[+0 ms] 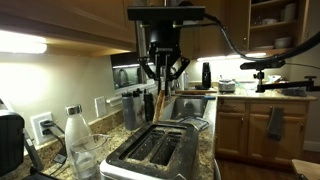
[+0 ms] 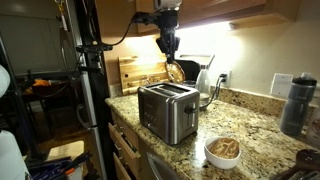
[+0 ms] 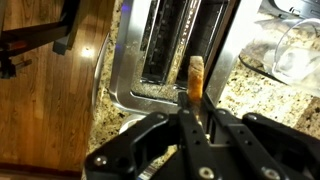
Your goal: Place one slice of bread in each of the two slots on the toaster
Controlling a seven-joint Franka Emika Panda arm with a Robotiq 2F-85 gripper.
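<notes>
The shiny steel toaster [image 1: 160, 152] stands on the granite counter and shows in both exterior views [image 2: 168, 112]. Its two slots [image 1: 158, 147] are dark, long and parallel. In the wrist view they [image 3: 162, 45] run away from me, and I cannot see bread inside them. My gripper [image 1: 162, 78] hangs above the toaster, shut on a thin tan slice of bread [image 3: 196, 77] held on edge. The slice [image 2: 175, 70] hangs clear above the toaster top, near its end. Another slice lies in the bowl.
A drinking glass stands beside the toaster and shows in the wrist view [image 3: 295, 50]. A black appliance [image 1: 10, 140] sits at the counter's end. A bowl [image 2: 222, 150], a dark bottle [image 2: 292, 104], a white bottle [image 2: 205, 82] and a cutting board [image 2: 135, 72] share the counter.
</notes>
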